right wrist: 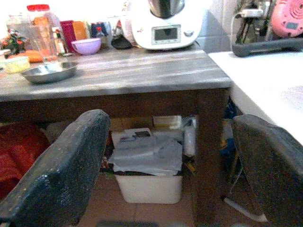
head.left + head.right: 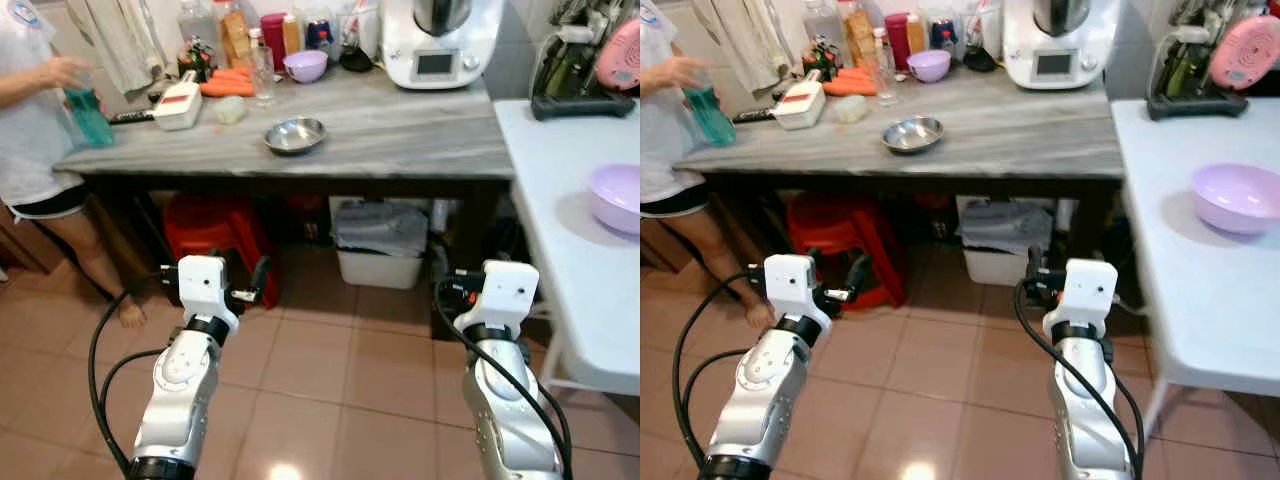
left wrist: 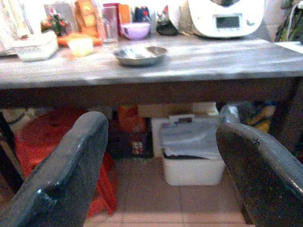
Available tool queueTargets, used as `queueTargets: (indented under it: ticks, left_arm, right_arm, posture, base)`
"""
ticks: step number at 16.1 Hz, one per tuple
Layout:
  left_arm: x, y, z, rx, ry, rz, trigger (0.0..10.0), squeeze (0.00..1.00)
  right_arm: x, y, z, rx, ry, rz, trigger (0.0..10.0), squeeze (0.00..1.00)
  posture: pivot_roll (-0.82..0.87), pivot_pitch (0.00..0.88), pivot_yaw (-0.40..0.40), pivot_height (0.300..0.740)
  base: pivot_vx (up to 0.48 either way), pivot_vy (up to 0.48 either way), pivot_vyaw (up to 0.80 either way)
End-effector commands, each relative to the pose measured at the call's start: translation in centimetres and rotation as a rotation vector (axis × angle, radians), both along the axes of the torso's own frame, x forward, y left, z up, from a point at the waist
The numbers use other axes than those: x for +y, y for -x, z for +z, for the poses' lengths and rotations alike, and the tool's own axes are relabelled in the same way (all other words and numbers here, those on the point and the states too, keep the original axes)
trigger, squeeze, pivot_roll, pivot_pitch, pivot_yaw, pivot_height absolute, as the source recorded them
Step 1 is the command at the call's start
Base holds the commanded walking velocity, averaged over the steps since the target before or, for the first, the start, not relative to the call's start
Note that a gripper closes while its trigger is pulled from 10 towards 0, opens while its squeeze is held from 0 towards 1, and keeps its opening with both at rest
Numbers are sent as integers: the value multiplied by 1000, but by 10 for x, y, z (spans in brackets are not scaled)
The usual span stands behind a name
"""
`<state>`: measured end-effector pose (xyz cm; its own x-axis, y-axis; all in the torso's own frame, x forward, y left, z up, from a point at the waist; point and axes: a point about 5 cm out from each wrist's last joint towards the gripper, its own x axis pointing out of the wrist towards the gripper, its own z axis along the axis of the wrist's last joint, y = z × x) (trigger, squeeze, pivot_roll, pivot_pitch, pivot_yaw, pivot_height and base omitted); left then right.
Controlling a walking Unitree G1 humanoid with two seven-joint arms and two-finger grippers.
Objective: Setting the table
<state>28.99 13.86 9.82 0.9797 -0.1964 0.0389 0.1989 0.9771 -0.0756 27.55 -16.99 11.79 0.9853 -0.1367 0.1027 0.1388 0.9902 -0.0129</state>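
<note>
A steel bowl (image 2: 295,135) sits near the middle of the grey counter (image 2: 400,140), straight ahead. A small purple bowl (image 2: 305,65) and a clear glass (image 2: 263,75) stand further back on it. A larger purple bowl (image 2: 617,197) rests on the white table (image 2: 570,250) to my right. Both arms are held low in front of me, over the tiled floor and short of the counter. My left gripper (image 3: 161,175) is open and holds nothing. My right gripper (image 1: 165,170) is open too, also with nothing in it, its fingers wide apart.
A person at the far left holds a teal bottle (image 2: 90,115) over the counter's end. Bottles, carrots and a white kitchen machine (image 2: 435,40) line the back of the counter. Under it stand a red stool (image 2: 215,235) and a white bin (image 2: 380,245).
</note>
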Motion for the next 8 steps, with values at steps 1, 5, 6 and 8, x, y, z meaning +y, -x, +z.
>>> queueTargets:
  ticks: [1,5,6,8]
  left_arm:
    - [-2,-2,3,-13,-3,-17,10000,0]
    - [-1,-2,4,-17,0,-17,10000,0]
    - [-1,-3,4,-16,0,-16,10000,0]
    - [-1,-3,4,-16,1,-15,10000,0]
  right_arm:
    - [-2,-1,4,-17,-3,-9,10000,0]
    - [-2,-1,4,-19,-7,-13,10000,0]
    - [-2,-1,4,-19,-7,-14,10000,0]
    - [-2,-1,4,-18,-7,-14,10000,0]
  posture:
    - [-27,0,126,740]
    - [-28,0,127,740]
    - [-27,0,126,740]
    - [-28,0,126,740]
  base:
    - [0,-382,0]
    - [0,-431,0]
    - [0,-382,-444]
    - [0,-429,-447]
